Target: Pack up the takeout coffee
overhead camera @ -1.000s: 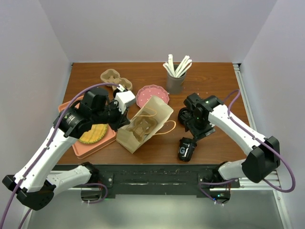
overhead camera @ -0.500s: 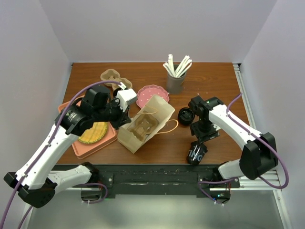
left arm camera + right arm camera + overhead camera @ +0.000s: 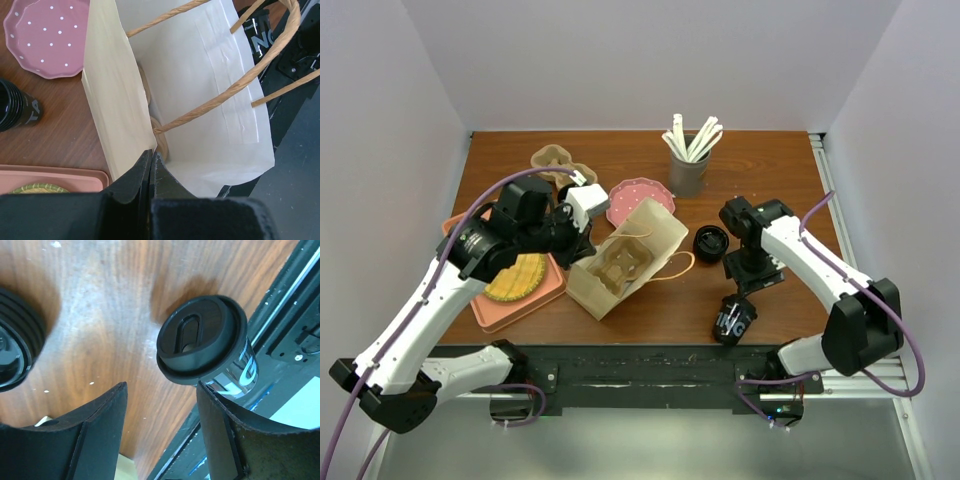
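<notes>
Top view: paper bag (image 3: 638, 252) stands upright at centre of the table (image 3: 770, 170), mouth facing up toward the camera, twine handles spilling right; a cardboard cup carrier (image 3: 618, 266) shows inside the mouth. Left gripper (image 3: 151, 156) is closed tight, and the wrist view shows its fingers pinching the rim of the bag's near wall. Right gripper (image 3: 161, 389) stands partly open with nothing between the fingers (image 3: 97, 427); bare wood below. Coffee cup (image 3: 204, 342), black with white lettering and a black lid, is outside the bag: tipped over near the table's front edge, lower right of the top view (image 3: 733, 321), just beyond the right fingertips, lid facing that wrist camera. Whether a finger touches it I cannot tell. Other items: black ribbed cup (image 3: 708, 243) between bag and right arm, pink dotted plate (image 3: 638, 198) above the bag, pink tray (image 3: 525, 300) at left
</notes>
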You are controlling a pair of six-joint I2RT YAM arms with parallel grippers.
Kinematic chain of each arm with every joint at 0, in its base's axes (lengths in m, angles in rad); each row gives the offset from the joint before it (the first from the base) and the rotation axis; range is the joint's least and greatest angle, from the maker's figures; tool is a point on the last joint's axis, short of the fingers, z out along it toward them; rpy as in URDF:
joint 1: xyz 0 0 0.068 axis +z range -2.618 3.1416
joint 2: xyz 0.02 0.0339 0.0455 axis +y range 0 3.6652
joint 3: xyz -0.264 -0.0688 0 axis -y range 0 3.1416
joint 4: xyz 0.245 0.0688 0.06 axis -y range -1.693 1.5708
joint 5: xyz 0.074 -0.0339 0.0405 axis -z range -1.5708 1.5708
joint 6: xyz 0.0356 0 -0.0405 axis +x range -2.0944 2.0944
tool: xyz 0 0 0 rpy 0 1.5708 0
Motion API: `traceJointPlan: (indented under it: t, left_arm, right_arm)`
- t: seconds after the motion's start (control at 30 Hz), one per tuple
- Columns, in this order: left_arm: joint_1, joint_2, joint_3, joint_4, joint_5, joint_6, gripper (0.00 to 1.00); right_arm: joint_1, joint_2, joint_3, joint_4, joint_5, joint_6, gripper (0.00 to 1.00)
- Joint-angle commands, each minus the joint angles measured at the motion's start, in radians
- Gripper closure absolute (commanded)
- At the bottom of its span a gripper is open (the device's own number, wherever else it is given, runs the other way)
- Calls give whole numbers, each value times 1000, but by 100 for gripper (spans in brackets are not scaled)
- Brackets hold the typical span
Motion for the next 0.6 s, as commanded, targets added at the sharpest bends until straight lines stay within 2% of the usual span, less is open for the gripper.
traceJointPlan:
  t: [0.0,0.4,0.57]
  left_arm:
    - [-4,4,49,29,0,17,100]
    - [-18,-13,50,21,-18,25,100]
    - [-24,-16,40,26,-17,29,100]
  right_arm:
    - [-27,-14,31,-120,40,2,40]
    - [-99,-133,-98,-122,-9,-79,46]
    - [-100,-136,-161,-94,-24,-27,46]
